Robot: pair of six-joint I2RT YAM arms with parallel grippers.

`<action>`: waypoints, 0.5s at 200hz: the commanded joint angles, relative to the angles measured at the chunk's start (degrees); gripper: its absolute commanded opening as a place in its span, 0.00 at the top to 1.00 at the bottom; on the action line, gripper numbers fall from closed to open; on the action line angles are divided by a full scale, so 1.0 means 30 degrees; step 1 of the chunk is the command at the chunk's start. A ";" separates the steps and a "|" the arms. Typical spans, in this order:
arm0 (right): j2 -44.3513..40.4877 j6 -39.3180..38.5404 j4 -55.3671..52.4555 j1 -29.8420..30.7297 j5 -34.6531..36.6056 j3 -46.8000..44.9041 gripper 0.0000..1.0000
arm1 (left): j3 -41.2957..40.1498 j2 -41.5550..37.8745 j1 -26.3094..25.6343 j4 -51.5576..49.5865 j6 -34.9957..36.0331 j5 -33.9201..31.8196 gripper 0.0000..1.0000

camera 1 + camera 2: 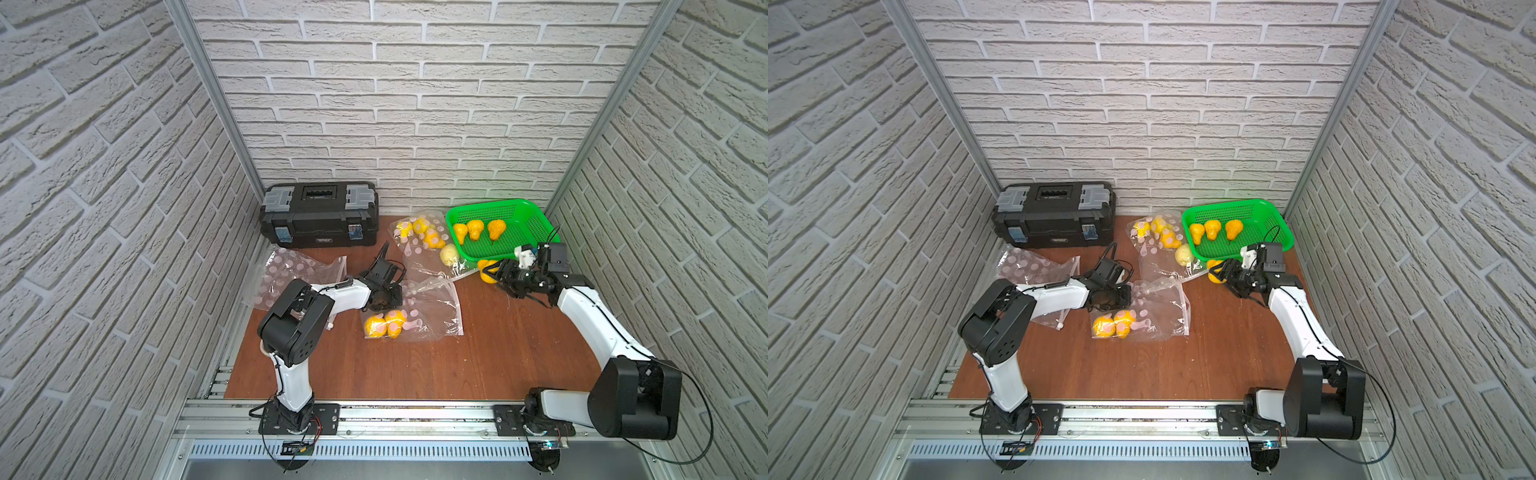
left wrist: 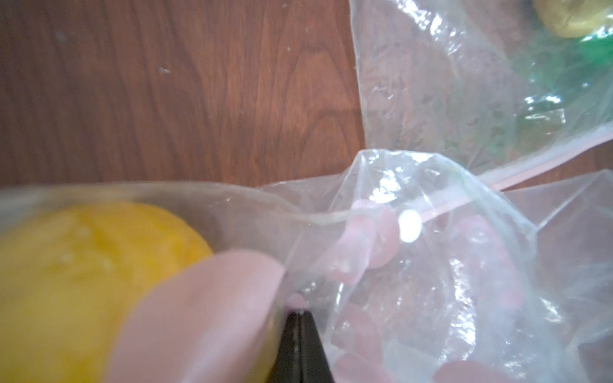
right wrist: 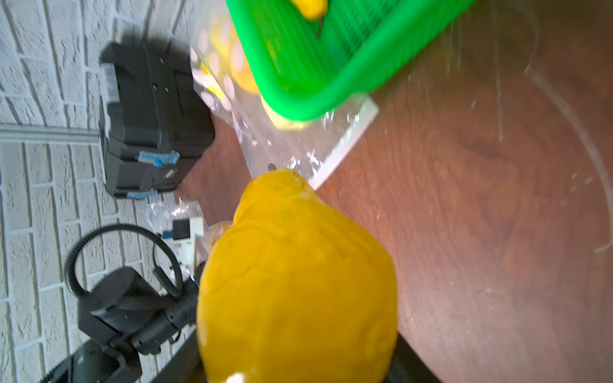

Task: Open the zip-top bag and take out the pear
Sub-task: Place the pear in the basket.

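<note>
Just before the green basket (image 1: 490, 205), grips a yellow pear (image 3: 298, 282) in the part-open right gripper (image 1: 495, 272), outside the zip-top bag (image 1: 440, 299); pinches that bag's film in the fully closed left gripper (image 2: 300, 331)

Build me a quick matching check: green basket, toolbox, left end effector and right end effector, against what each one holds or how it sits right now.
Column one:
1. green basket
2. toolbox
3. left end effector
4. right end effector

Column two:
A. closed on a loose pear
B. black, closed
C. holds three pears
D. pinched shut on the zip-top bag

Pairs: 1-C, 2-B, 3-D, 4-A
</note>
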 commanded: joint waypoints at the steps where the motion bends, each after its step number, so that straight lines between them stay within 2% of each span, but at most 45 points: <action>1: 0.2003 -0.1741 -0.0910 -0.0123 0.1343 0.2706 0.46 | 0.0010 -0.0089 0.0261 -0.1893 0.0102 -0.0782 1.00; 60: 1.0334 -0.4003 -0.3278 0.0453 0.0748 1.1566 0.43 | 0.0136 -0.0227 0.0160 -0.1734 0.0111 -0.0469 0.99; 100: 1.4408 -0.3969 -0.3938 0.1178 0.1606 1.5320 0.39 | 0.0451 -0.0657 0.0045 -0.1786 0.0190 -0.0458 0.97</action>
